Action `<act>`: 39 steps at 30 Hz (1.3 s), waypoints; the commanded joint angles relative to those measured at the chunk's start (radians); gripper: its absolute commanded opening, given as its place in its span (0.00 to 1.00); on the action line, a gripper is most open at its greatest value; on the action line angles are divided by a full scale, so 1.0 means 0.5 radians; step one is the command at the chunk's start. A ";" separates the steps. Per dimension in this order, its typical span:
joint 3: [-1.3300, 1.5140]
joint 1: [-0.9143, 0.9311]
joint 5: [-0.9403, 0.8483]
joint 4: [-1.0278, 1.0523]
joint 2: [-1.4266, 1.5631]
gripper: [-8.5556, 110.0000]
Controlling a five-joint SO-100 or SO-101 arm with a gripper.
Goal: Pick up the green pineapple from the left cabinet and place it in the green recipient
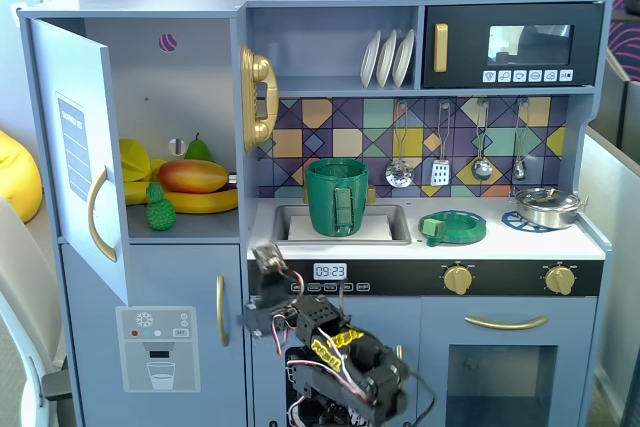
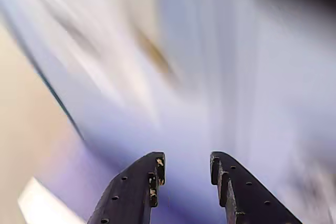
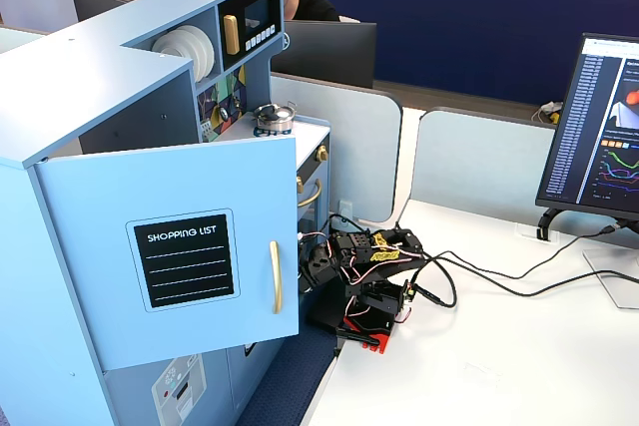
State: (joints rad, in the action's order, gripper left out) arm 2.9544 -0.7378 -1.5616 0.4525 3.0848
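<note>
The green pineapple (image 1: pixel 158 209) stands at the front of the shelf in the left cabinet (image 1: pixel 185 127), whose door (image 1: pixel 82 162) is swung open; the door also shows in a fixed view (image 3: pixel 170 246). The green recipient (image 1: pixel 336 196) stands upright in the sink. My gripper (image 1: pixel 266 259) is low in front of the kitchen, below the counter edge and right of the cabinet, far from the pineapple. In the wrist view the gripper (image 2: pixel 187 163) is open and empty, and the background is blurred. In a fixed view the gripper (image 3: pixel 308 264) is just right of the open door.
A mango (image 1: pixel 192 176), a banana (image 1: pixel 205 202) and a pear (image 1: pixel 198 150) lie behind the pineapple. A flat green dish (image 1: pixel 453 226) and a steel pot (image 1: pixel 548 205) sit on the counter. A gold phone (image 1: pixel 259 99) hangs beside the cabinet. Cables (image 3: pixel 479 281) trail across the desk.
</note>
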 commanded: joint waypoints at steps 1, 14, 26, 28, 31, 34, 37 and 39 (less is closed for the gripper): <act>-0.457 -0.199 -0.083 -0.341 -0.258 0.13; -1.338 -0.086 -0.046 -0.782 -1.243 0.51; -1.758 -0.025 -0.285 -1.258 -1.985 0.52; -1.838 -0.006 -0.291 -1.313 -2.111 0.52; -1.979 0.018 -0.291 -1.344 -2.267 0.52; -2.114 0.009 -0.285 -1.350 -2.384 0.51; -2.233 -0.006 -0.304 -1.331 -2.494 0.51; -2.313 -0.025 -0.304 -1.307 -2.565 0.51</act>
State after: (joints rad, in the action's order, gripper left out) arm 1.9267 -0.7394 -1.7012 -0.1871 1.8362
